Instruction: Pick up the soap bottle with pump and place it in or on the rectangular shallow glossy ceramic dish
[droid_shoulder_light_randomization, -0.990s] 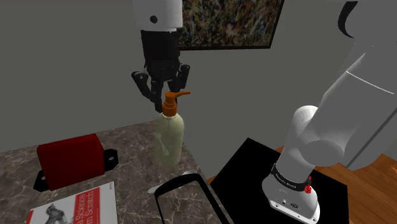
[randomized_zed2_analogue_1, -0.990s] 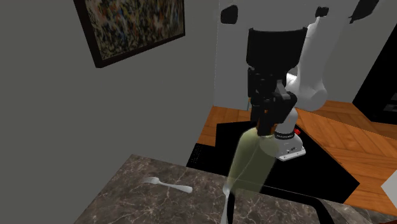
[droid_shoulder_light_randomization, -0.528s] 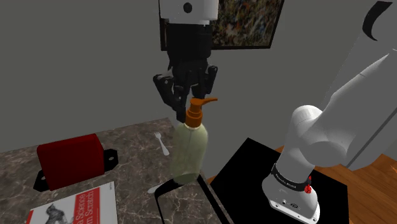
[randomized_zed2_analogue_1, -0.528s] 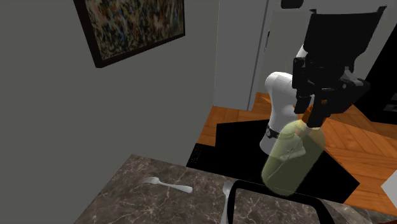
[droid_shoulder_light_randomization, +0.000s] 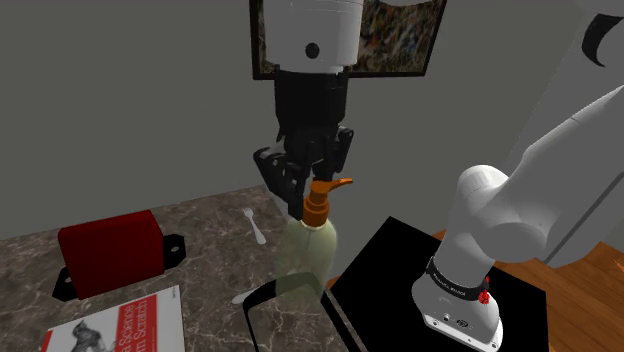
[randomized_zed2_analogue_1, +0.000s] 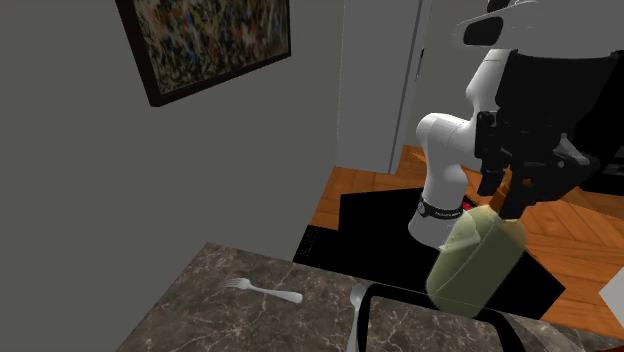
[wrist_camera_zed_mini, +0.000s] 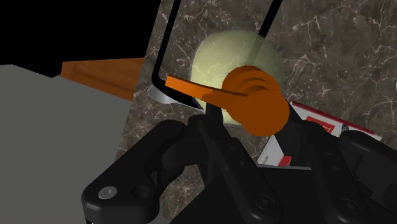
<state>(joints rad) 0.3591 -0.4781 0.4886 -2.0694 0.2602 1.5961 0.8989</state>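
A pale green translucent soap bottle (droid_shoulder_light_randomization: 306, 255) with an orange pump (droid_shoulder_light_randomization: 321, 192) hangs in the air, and my gripper (droid_shoulder_light_randomization: 311, 183) is shut on its neck just under the pump. In the second exterior view the bottle (randomized_zed2_analogue_1: 476, 260) is tilted under the gripper (randomized_zed2_analogue_1: 512, 188), over the dark rim of the rectangular dish (randomized_zed2_analogue_1: 364, 303). The dish (droid_shoulder_light_randomization: 259, 300) lies on the marble counter by the stand. From the wrist, the bottle (wrist_camera_zed_mini: 232, 54) and pump (wrist_camera_zed_mini: 256, 100) sit between my fingers (wrist_camera_zed_mini: 210, 149), above the dish rim (wrist_camera_zed_mini: 167, 39).
A red box (droid_shoulder_light_randomization: 108, 250) and a book (droid_shoulder_light_randomization: 120, 325) lie at the shoulder view's left. A fork (randomized_zed2_analogue_1: 265, 291) and a spoon (droid_shoulder_light_randomization: 253, 224) rest on the counter near the wall. The black-topped stand (droid_shoulder_light_randomization: 400, 262) borders the counter edge. A painting (randomized_zed2_analogue_1: 205, 40) hangs above.
My gripper has carried the bottle toward the shoulder view's right and lower, from above the counter's back to over the dish's edge near the stand. The grip has stayed shut.
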